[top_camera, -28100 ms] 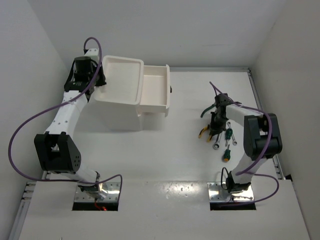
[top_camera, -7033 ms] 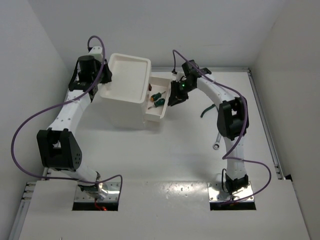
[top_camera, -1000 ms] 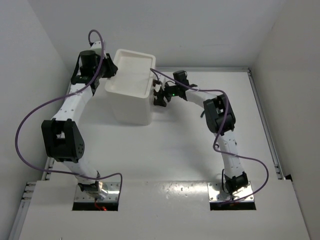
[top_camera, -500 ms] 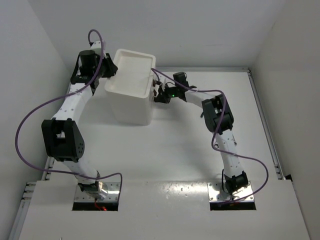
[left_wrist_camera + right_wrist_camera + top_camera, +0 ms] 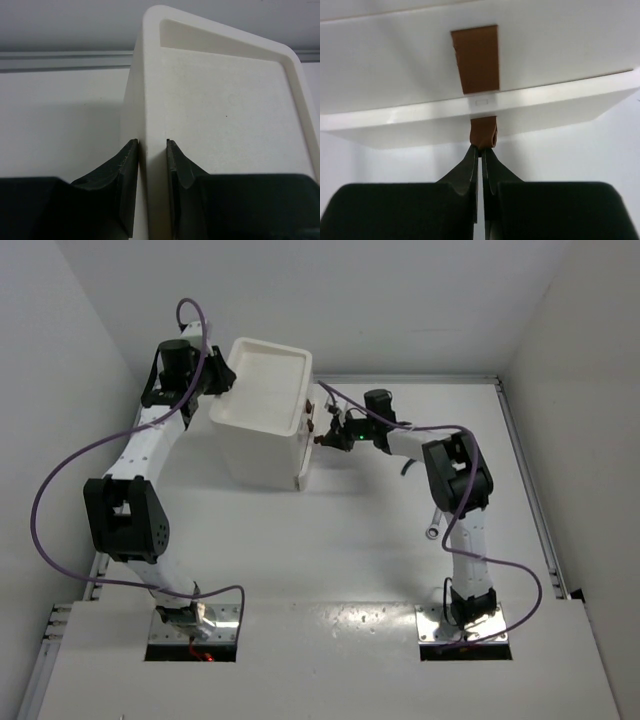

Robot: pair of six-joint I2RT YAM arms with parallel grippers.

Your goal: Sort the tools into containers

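1. Left gripper (image 5: 151, 143): clamped on the side rim (image 5: 150, 75) of the cabinet (image 5: 262, 445), one finger outside the wall and one inside the tray (image 5: 225, 110). The cabinet is thin plastic, so I judge it light and apt to slide. This clamp braces it.

2. Right gripper (image 5: 480, 148): fingers together, tips touching the lower dark red handle (image 5: 483, 134). I cannot tell whether they pinch any of it. The handle is a small stiff tab. Take it across its width, close to the drawer front.

3. Containers: the tray shows no tool in it. In the top view the lower drawer looks partly pulled out, but the drawers' contents are hidden.

4. Tool in view: one wrench (image 5: 433, 530) lies flat on the table (image 5: 350, 550), well apart from the cabinet, near the right arm's forearm. I judge it stiff, smooth steel, light but slippery, and low against the surface. Take it across the shank near the middle, with the fingertips down at the table. Other tools are not identifiable in these views.
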